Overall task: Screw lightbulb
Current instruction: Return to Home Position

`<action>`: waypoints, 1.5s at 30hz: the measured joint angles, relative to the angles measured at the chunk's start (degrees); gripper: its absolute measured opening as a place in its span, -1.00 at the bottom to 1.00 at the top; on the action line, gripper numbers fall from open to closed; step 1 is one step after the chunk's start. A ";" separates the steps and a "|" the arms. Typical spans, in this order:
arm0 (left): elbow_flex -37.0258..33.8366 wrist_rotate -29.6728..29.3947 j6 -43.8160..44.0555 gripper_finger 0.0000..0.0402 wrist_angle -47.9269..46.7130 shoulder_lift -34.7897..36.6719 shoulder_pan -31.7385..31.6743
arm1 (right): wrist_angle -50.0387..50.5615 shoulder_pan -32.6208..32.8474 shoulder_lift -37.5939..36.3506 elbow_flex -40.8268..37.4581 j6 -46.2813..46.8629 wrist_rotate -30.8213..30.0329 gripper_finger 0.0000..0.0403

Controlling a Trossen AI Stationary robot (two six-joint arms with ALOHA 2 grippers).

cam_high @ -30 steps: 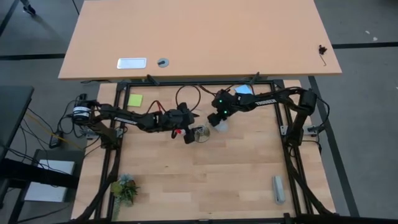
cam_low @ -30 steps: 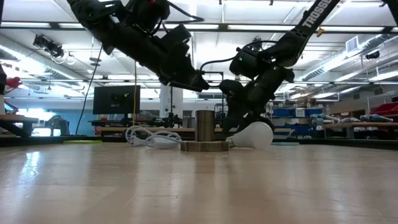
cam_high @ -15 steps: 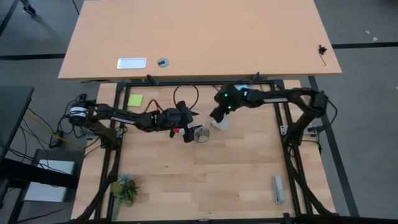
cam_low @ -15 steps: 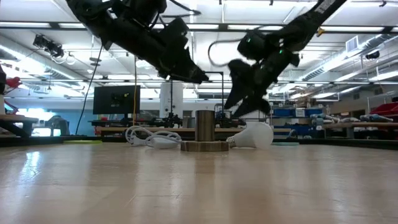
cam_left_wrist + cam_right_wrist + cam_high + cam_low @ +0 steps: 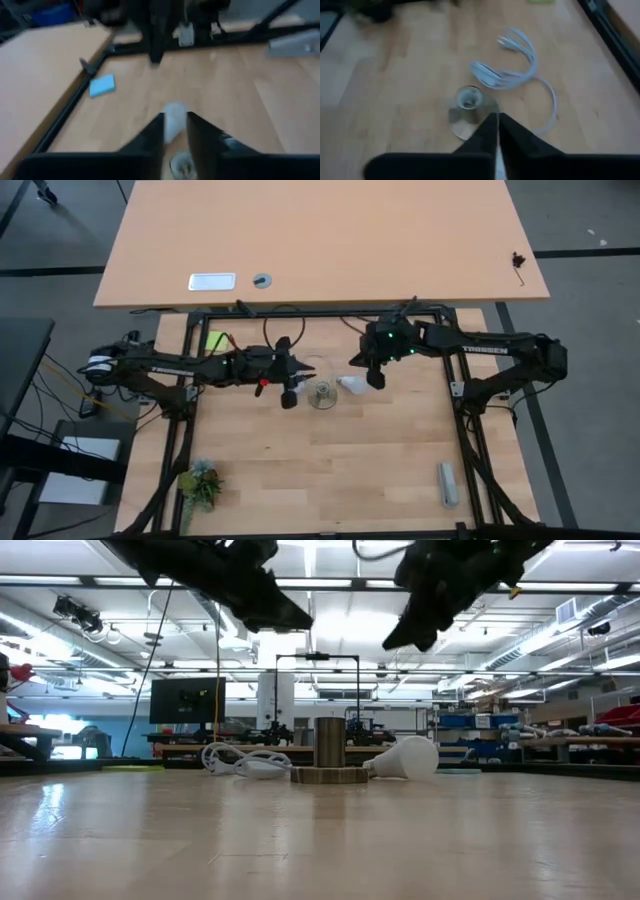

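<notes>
The white lightbulb [image 5: 407,756] [image 5: 349,384] lies on its side on the wooden table, its narrow neck [image 5: 373,768] pointing at the socket [image 5: 328,751] [image 5: 322,393]. The socket stands upright on its round base. My left gripper [image 5: 289,392] [image 5: 175,131] hovers high, left of the socket, with a narrow gap between its fingers and nothing in it. My right gripper [image 5: 376,376] [image 5: 497,127] hangs high, just right of the bulb, shut and empty. Both show at the top of the low view, well above the two things.
A looped white cable [image 5: 520,70] [image 5: 240,760] lies on the table behind the socket. A blue pad [image 5: 102,85] and a green note [image 5: 217,340] sit near the black frame's far rail [image 5: 320,311]. A grey object [image 5: 447,483] and a small plant [image 5: 200,483] lie toward the near edge.
Both grippers have risen away from the socket and bulb. My right gripper lifted off the bulb, drew toward the table's right, rolled and shut. My left gripper drew back slightly left. The bulb and socket stayed where they were.
</notes>
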State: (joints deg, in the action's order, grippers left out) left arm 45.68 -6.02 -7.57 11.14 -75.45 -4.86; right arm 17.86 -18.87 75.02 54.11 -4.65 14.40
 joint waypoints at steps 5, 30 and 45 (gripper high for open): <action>-0.05 1.55 0.13 -0.95 -2.68 2.31 -0.02 | -2.33 4.36 -1.51 0.00 -4.12 -3.07 -0.93; -3.30 5.11 -1.19 -1.00 6.20 8.80 0.50 | -23.44 8.41 -2.87 -12.34 -8.97 -5.83 -1.00; -16.72 2.89 2.10 -1.00 14.20 19.34 0.48 | -25.69 8.43 -12.43 -18.12 -8.64 -3.86 -1.00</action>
State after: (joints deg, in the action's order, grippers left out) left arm 28.96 -3.13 -5.47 25.34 -56.11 -4.38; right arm -7.83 -10.44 62.59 35.99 -13.28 10.55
